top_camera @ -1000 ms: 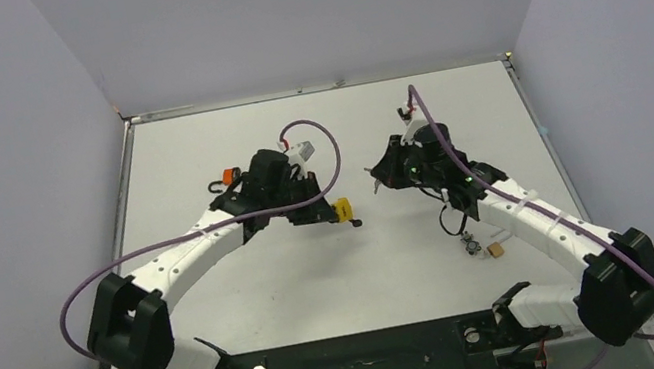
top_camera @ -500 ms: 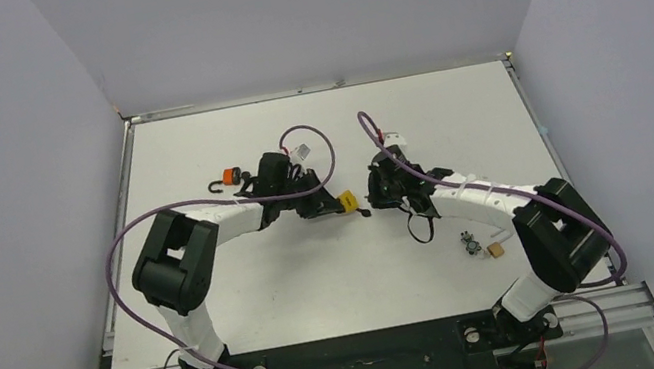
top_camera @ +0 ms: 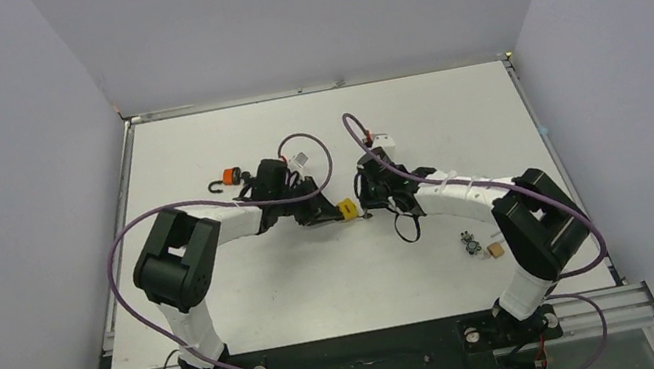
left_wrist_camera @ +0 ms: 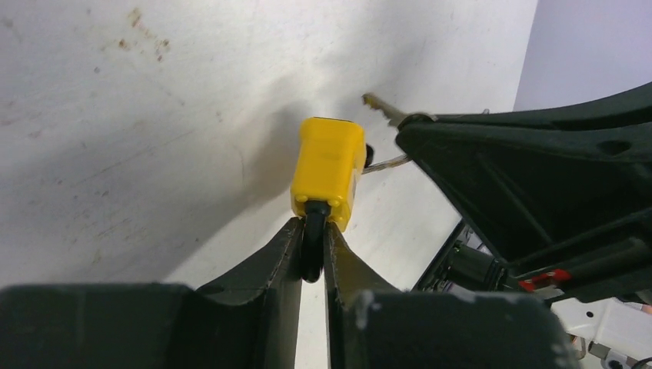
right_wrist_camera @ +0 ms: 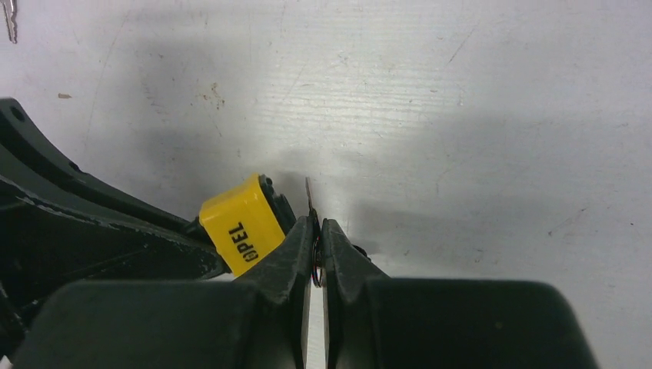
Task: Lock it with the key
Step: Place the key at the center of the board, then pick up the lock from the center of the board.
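A yellow padlock [top_camera: 346, 209] sits mid-table between the two arms. My left gripper [left_wrist_camera: 311, 231] is shut on its black shackle; the yellow body [left_wrist_camera: 329, 171] points away from the fingers. My right gripper [right_wrist_camera: 316, 224] is shut on a thin metal key [right_wrist_camera: 310, 198] with a small ring, its tip just past the fingertips. In the right wrist view the padlock [right_wrist_camera: 244, 225] lies just left of the key. In the left wrist view the key tip [left_wrist_camera: 382, 108] sticks out beside the padlock's far end, not in it.
A second padlock with an orange body and open shackle [top_camera: 226, 180] lies left of the left arm. A small bunch of keys beside a small brass padlock lies to the right. Another key [right_wrist_camera: 9, 19] lies at the top left of the right wrist view.
Both arms lowered and stretched out toward the table's middle. The right gripper with the key moved left until it sits close against the padlock held by the left gripper.
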Available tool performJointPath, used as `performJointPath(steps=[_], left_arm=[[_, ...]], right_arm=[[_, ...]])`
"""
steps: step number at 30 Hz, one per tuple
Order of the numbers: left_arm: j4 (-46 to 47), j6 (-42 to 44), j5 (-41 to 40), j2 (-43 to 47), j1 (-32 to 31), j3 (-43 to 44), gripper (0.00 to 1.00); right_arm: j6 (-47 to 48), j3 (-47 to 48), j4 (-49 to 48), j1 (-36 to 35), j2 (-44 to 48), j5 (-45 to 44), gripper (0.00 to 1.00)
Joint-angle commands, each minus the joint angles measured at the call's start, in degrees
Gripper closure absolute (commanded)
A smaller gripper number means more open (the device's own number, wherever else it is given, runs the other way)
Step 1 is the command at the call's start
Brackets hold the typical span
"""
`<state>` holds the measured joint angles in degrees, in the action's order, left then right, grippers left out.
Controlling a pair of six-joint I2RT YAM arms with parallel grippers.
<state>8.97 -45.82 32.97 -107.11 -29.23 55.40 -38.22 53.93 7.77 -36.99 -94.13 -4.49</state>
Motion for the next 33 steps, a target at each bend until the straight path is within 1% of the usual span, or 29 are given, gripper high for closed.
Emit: performJointPath(steps=[1, 2, 4, 6, 10, 12, 14, 15, 16, 17, 18, 20, 22, 27, 31, 33], left_arm=[[-3.3, 2.0, -2.8, -0.7, 0.1, -2.4, 0.86], [-3.0, 1.8, -2.9, -0.7, 0.1, -3.1, 0.84], [-2.4, 1.5, -3.2, -0.5, 0.1, -4.0, 0.74], [-2.1, 1.4, -3.4, -0.1, 0.1, -4.4, 0.66], [-3.9, 2.5, -5.1, 2.7, 0.1, -4.7, 0.55], [-5.3, 3.3, -6.4, 4.6, 0.1, -4.8, 0.53], [-7.1, 4.0, -8.4, 6.7, 0.2, -4.9, 0.53], [-8.3, 4.2, -9.9, 8.5, 0.2, -5.0, 0.53], [-8.6, 4.6, -11.8, 10.3, 0.1, -5.1, 0.52], [-10.7, 4.8, -12.7, 11.1, 0.1, -5.1, 0.52], [-11.4, 5.4, -14.4, 12.8, 0.0, -5.1, 0.52], [-13.1, 6.1, -16.3, 15.2, -0.1, -4.9, 0.52], [-14.1, 6.6, -17.4, 17.5, -0.3, -4.6, 0.52], [-16.4, 8.1, -19.2, 22.3, -3.3, -3.6, 0.52], [-16.5, 8.4, -18.4, 24.8, -5.5, -3.2, 0.52], [-16.3, 8.6, -17.8, 26.0, -6.3, -3.1, 0.51]], right_arm=[[-1.6, 3.0, -2.0, -1.2, -1.4, -2.8, 1.0], [-1.9, 3.1, -2.0, -1.4, -1.6, -2.7, 1.0], [-2.2, 3.4, -1.3, -2.1, -2.2, -2.9, 1.0], [-2.6, 3.8, -0.7, -2.6, -2.6, -3.5, 1.0], [-3.3, 3.1, -0.5, -2.9, -2.4, -2.7, 1.0], [-3.4, 2.3, -0.3, -3.1, -1.2, -3.0, 0.93], [-3.5, 1.6, 1.0, -3.1, 0.4, -4.6, 0.78], [-3.7, 1.5, 1.5, -3.1, 1.0, -5.0, 0.72], [-3.7, 1.5, 2.6, -3.0, 2.2, -6.0, 0.63], [-3.7, 1.4, 3.3, -3.0, 2.8, -6.5, 0.58], [-3.9, 1.5, 4.5, -2.9, 4.0, -7.4, 0.49], [-4.2, 1.7, 6.4, -2.8, 5.7, -8.7, 0.41], [-5.2, 2.1, 9.0, -2.6, 7.3, -10.8, 0.38], [-9.6, -0.2, 15.7, 0.3, 13.2, -15.3, 0.37], [-13.8, -6.1, 19.5, 6.1, 22.3, -16.7, 0.36], [-15.3, -10.0, 21.4, 10.3, 26.7, -17.4, 0.36]])
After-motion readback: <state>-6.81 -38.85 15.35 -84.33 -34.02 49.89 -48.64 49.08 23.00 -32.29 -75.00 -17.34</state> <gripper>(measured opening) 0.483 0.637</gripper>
